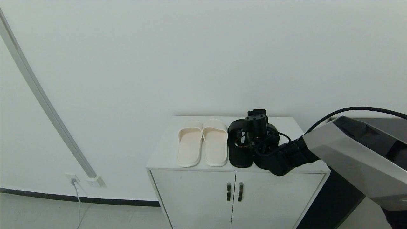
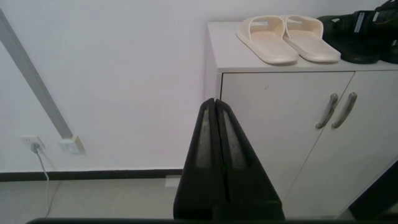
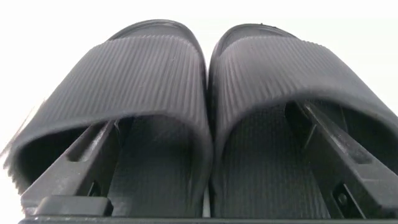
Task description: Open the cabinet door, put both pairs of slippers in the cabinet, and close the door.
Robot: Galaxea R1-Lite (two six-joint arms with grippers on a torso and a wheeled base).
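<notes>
Not much done yet, I'd say. The cabinet doors point(image 1: 235, 198) at bottom center of the head view are both closed. The white slippers point(image 1: 203, 143) and black slippers point(image 1: 239, 149) sit side by side on the cabinet top, mid-frame. The right gripper point(image 1: 252, 128) is at the black pair, jaws spread with one finger under each strap, not pinching. The left gripper point(image 2: 216, 124) hangs low, left of the cabinet, jaws pressed together on nothing. Opening, loading both pairs and closing all look left to do.

cabinet point(image 1: 162, 153) top | white slippers point(image 1: 190, 144) left | black slippers point(image 1: 239, 154) right | pairs side by side, seemingly touching
</notes>
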